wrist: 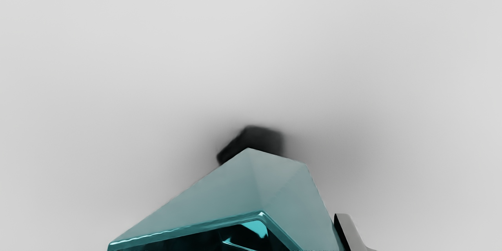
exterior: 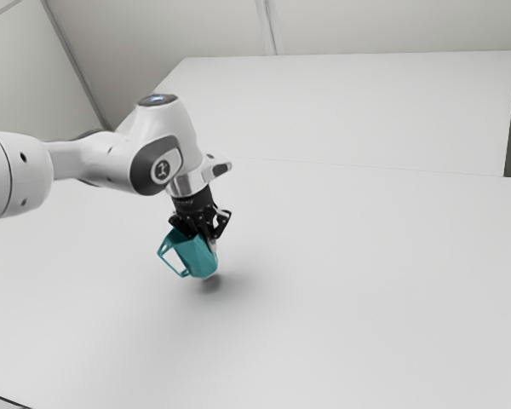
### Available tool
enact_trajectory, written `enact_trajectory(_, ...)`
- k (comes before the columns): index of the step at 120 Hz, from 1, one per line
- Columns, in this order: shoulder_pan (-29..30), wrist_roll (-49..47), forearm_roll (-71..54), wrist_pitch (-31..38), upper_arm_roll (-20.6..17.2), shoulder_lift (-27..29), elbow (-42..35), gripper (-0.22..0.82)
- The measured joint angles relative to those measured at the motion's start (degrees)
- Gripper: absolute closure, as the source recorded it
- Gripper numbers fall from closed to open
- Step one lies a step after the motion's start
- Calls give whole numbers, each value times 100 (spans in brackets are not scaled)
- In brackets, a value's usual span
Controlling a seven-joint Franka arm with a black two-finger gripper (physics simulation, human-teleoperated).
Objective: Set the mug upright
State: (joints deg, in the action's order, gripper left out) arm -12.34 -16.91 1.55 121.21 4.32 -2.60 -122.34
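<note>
In the exterior view the gripper (exterior: 209, 235) points down and holds the teal faceted mug (exterior: 196, 257) just above the table. The mug hangs tilted, its handle (exterior: 168, 257) out toward the exterior view's left and its lower end near a dark shadow. From the wrist view, the gripper (wrist: 251, 240) has one finger (wrist: 350, 232) pressed to a side wall of the mug (wrist: 231, 192); the opposite finger is hidden. Part of the mug's open mouth and rim faces the hand.
A wide pale table (exterior: 349, 281) spreads beneath the arm, with the mug's dark shadow on it. Another pale flat surface (exterior: 349, 106) stands beyond it, and a thin dark edge crosses the exterior view's lower left corner.
</note>
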Motion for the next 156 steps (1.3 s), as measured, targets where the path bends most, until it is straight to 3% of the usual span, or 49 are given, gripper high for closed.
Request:
enact_trajectory(57,30,-123,-51,263,68,-526,-11,78)
enact_trajectory(79,23,-97,-16,262,69,-488,-4,39)
enact_trajectory(96,24,-73,-20,256,69,-346,7,20)
enact_trajectory(121,22,-40,-22,242,69,-5,12,8)
enact_trajectory(140,13,-20,-23,85,69,409,56,4)
enact_trajectory(156,1,72,-119,-118,77,451,527,2)
